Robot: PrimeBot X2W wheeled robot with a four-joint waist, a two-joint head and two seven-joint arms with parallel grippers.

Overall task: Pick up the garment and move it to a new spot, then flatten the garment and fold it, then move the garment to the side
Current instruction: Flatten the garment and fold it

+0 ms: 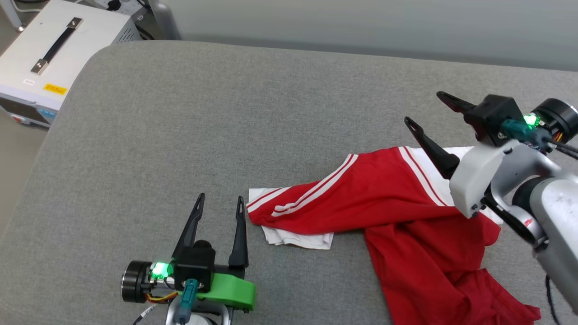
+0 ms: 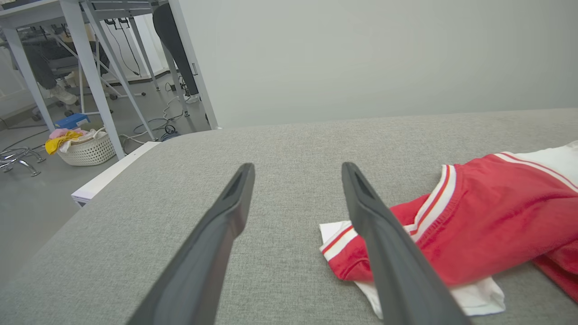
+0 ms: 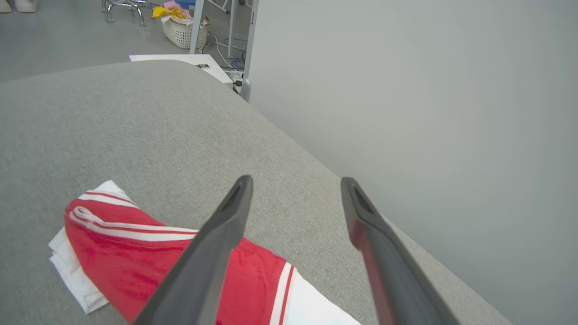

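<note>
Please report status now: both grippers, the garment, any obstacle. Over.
Left gripper open, empty, beside the garment. Right gripper open, empty, above it. Garment crumpled on grey surface, not flat. Nothing blocking seen.

Garment [image 1: 397, 203] matt cloth; table cover [image 1: 226, 113] coarse weave.

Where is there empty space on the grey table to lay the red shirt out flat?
The wide bare stretch of grey table beyond the left gripper, left of the red T-shirt. It is crowded at the right, where the red T-shirt lies bunched by the right gripper.
</note>
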